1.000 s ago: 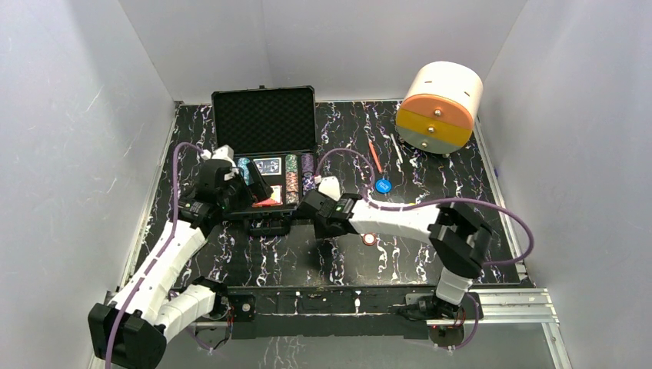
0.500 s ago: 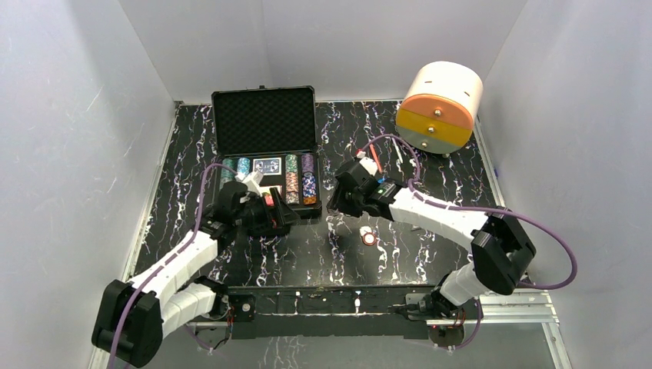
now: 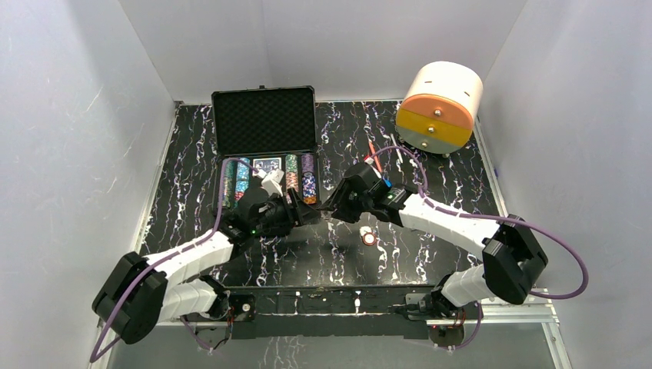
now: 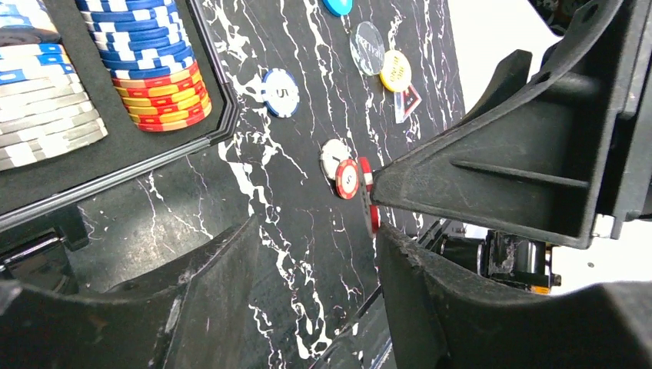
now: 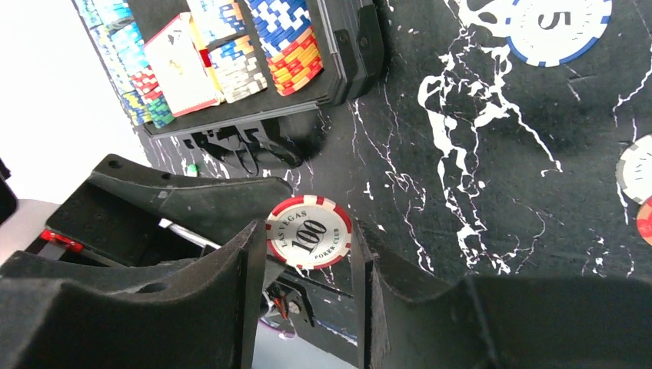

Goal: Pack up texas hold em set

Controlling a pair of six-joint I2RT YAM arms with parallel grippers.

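The black case (image 3: 265, 115) lies open at the back left, with rows of striped chips (image 4: 158, 77) and a card deck (image 5: 181, 73) in its foam tray. My right gripper (image 5: 307, 231) is shut on a red-and-white "100" poker chip (image 5: 309, 231), held upright in the air just right of the case's front corner. My left gripper (image 4: 315, 231) faces it tip to tip, jaws apart with nothing between them. In the left wrist view the held chip (image 4: 369, 201) shows edge-on at the tip of my right-hand finger. In the top view the left gripper (image 3: 311, 214) and the right gripper (image 3: 332, 206) meet.
Loose on the table are a blue-and-white "5" chip (image 4: 280, 92), a white chip (image 4: 335, 157) under a red one (image 4: 347, 178), a clear disc (image 4: 370, 48), a yellow disc (image 4: 396, 69) and a blue button (image 4: 337, 6). Two pens (image 3: 374, 154) and a white-and-orange cylinder (image 3: 440, 106) lie at the back right.
My left gripper has swung right from the case to meet the right gripper, and its jaws have narrowed. The right gripper has kept hold of the chip and turned it toward the left gripper.
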